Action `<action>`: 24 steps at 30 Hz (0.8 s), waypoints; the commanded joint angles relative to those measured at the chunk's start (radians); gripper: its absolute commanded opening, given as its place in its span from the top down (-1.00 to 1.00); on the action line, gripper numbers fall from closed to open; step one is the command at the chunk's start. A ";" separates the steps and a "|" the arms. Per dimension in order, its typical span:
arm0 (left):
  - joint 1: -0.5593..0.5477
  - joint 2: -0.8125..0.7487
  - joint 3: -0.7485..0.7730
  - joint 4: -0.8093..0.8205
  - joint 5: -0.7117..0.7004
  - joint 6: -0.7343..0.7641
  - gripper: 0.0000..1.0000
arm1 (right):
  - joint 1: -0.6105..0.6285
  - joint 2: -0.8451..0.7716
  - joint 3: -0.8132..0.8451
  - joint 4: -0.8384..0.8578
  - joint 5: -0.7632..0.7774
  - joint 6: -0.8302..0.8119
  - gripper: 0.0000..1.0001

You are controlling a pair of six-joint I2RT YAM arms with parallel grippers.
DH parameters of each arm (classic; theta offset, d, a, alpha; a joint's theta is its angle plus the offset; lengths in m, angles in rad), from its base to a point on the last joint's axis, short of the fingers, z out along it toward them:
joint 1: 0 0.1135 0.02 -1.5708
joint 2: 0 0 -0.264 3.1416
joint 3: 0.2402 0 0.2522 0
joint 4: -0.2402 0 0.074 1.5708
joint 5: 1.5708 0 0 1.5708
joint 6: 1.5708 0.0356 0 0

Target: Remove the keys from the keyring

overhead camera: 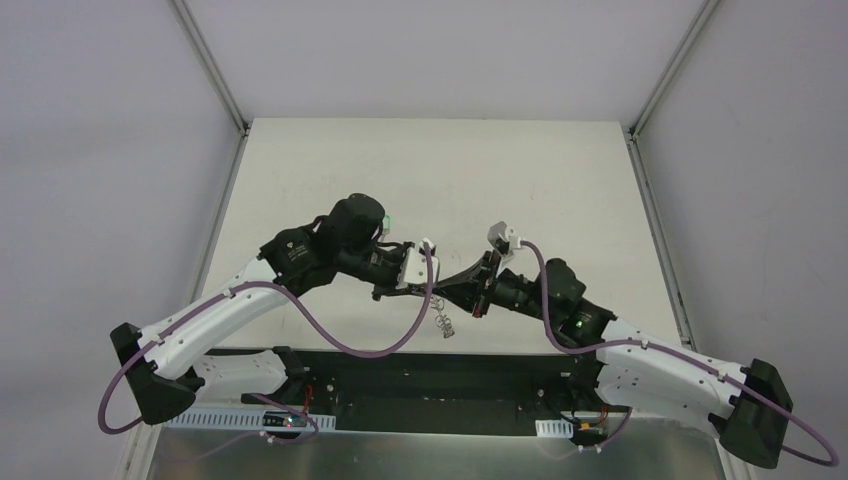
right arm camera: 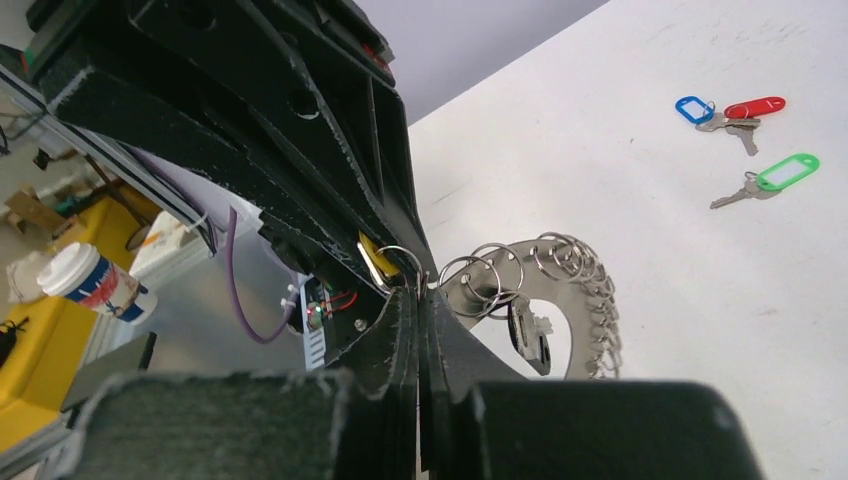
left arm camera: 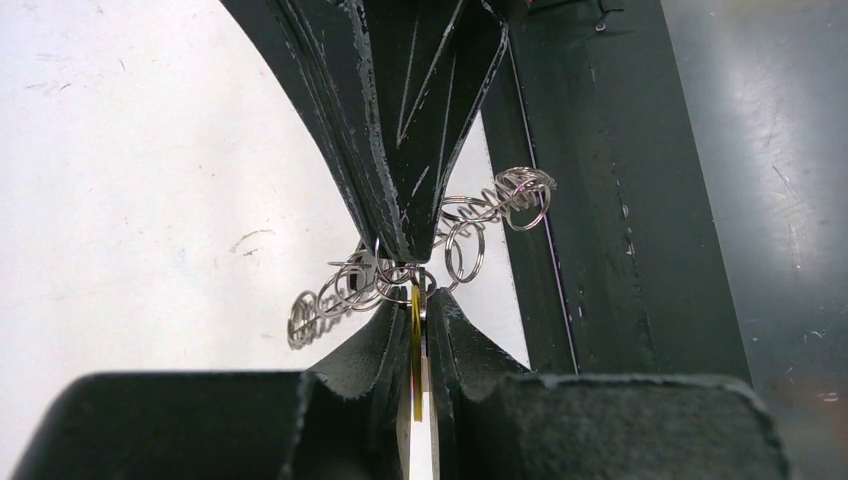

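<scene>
**Yellow tag (left arm camera: 415, 345) pinched, tools tip to tip**

My left tool (left arm camera: 418, 298) was closed down on the yellow tag, which I saw edge-on between its fingers. The right tool (right arm camera: 420, 295) met it tip to tip, fully closed, and as far as I could tell it nipped one small wire loop of the keyring (right arm camera: 570, 290). The keyring hung just beside and below both tips, its frilly loops fanned out to either side. Well apart, further out on the bench (right arm camera: 700, 330), lay the green-tagged key (right arm camera: 770, 178). Beyond it the red-tagged key (right arm camera: 752, 107) and the blue-tagged key (right arm camera: 692, 109) lay together.
</scene>
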 commanded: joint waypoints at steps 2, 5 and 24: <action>-0.002 -0.024 -0.007 0.007 0.054 0.012 1.00 | -0.003 -0.020 -0.019 0.252 0.141 0.083 1.00; -0.003 -0.026 -0.008 0.008 0.051 0.014 1.00 | 0.003 -0.033 -0.060 0.324 0.191 0.082 1.00; -0.002 -0.020 -0.009 0.013 0.034 0.011 1.00 | 0.014 -0.118 -0.161 0.275 0.085 -0.106 0.14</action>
